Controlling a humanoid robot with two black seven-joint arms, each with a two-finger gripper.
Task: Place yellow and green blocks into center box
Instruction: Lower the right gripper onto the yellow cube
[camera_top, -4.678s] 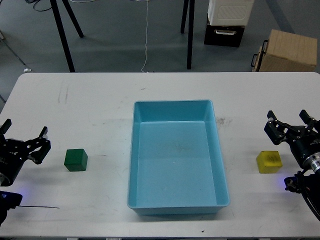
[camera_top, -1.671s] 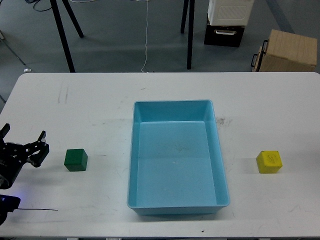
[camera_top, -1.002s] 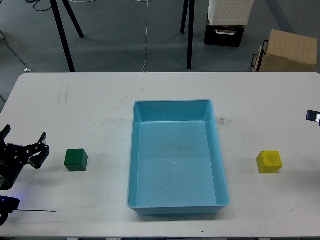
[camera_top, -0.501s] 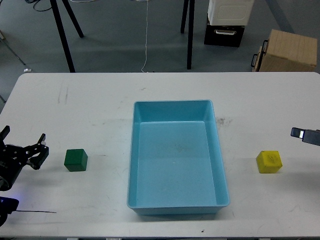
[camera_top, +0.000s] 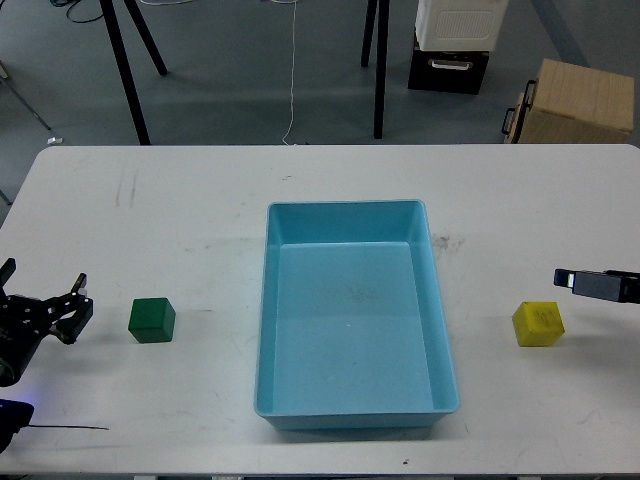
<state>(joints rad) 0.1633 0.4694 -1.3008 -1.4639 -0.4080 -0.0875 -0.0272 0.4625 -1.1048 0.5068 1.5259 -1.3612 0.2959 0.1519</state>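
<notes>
The light-blue tray stands in the middle of the white table, and nothing lies inside it. The 2 cubes are both on the table outside the tray: the green block well to the left of it, the yellow block well to the right, each resting flat.

The left gripper is at the left edge of the view, near the green block but not touching it. Its 2 fingers stand spread apart and hold nothing.

Of the right gripper only a thin dark part reaches in from the right edge, just above the yellow block (in the view) and seemingly apart from it. Its fingers cannot be told apart, so I cannot tell how far it is open.

Behind the table, on the grey floor, stand a brown wooden cabinet and a white-and-black crate.
</notes>
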